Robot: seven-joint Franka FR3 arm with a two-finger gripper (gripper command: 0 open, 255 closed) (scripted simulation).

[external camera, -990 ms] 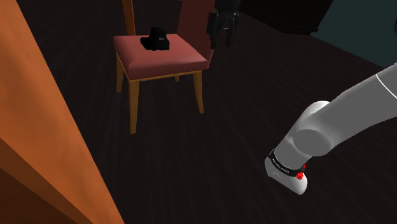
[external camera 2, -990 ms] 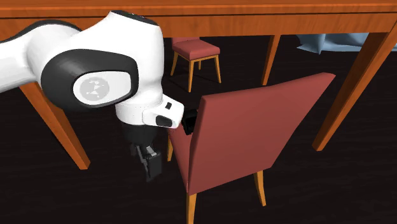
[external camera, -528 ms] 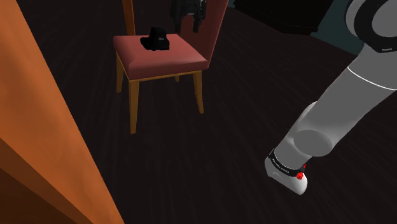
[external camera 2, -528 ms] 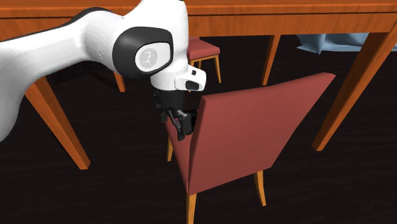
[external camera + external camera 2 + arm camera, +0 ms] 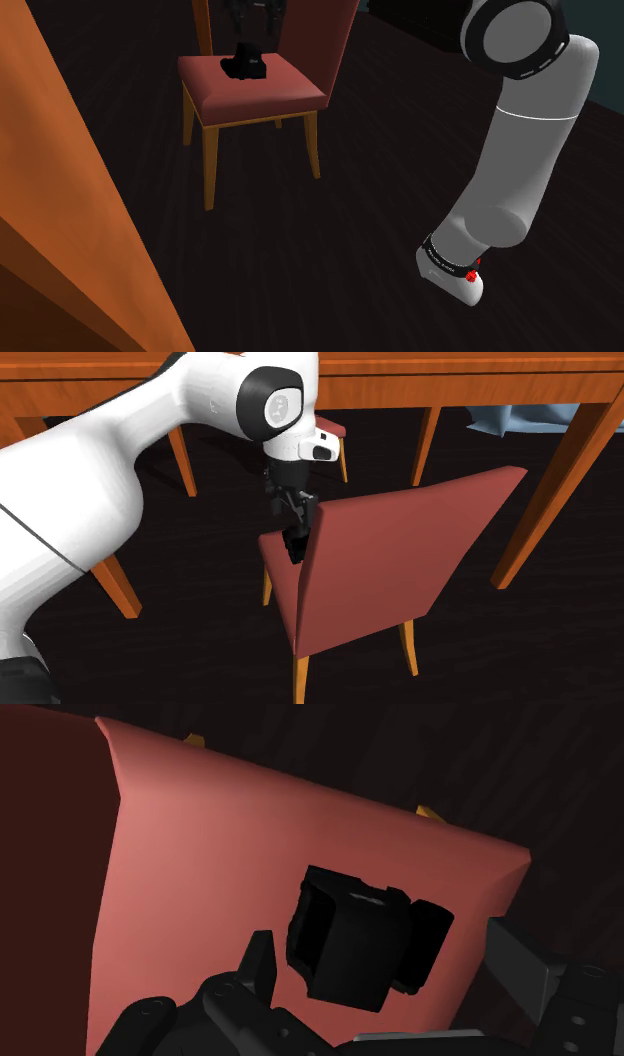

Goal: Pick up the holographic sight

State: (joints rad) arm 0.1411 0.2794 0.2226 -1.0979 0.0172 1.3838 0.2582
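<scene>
Black holographic sight [image 5: 244, 65] sits on the far part of the red chair seat [image 5: 285, 95], away from the backrest. The gripper [image 5: 294, 542] hovers above, jaws apart, empty. Best to lower straight, straddle it evenly, then close

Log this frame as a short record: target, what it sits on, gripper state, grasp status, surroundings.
target: black holographic sight
support: seat of a red chair with wooden legs
gripper: gripper open, just above the sight, one finger on either side of it
grasp: not held; fingers appear clear of the sight
surroundings: wooden table, dark floor
</scene>
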